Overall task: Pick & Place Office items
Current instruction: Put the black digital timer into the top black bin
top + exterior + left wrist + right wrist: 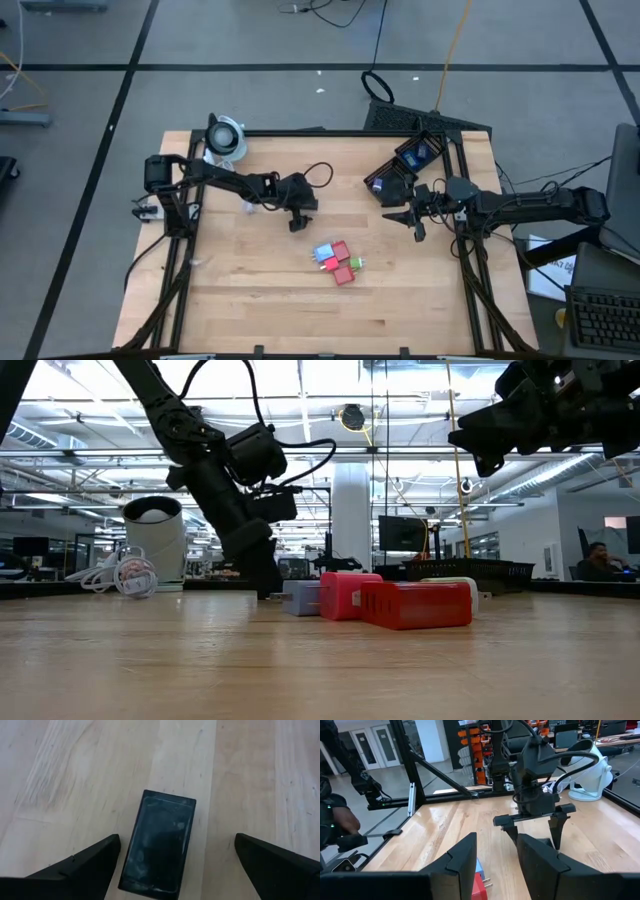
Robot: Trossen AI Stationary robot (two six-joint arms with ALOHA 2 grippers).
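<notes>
High: wood table (250,290); red/blue/green blocks (337,262) clustered centre; white device (225,138) at far edge; tray (408,160) by right gripper (415,222).
Low: open-plan room behind; left arm reaches down behind blocks.
L wrist: left gripper (175,865) spread wide astride black block (159,844), no contact.
R wrist: fingers (462,857) apart, holding nothing; blocks cut off.

Pale, matt wood-grain table (75,765); black block (160,842) glossy, smudged, seemingly plastic; red block (415,605) of ribbed plastic.
</notes>
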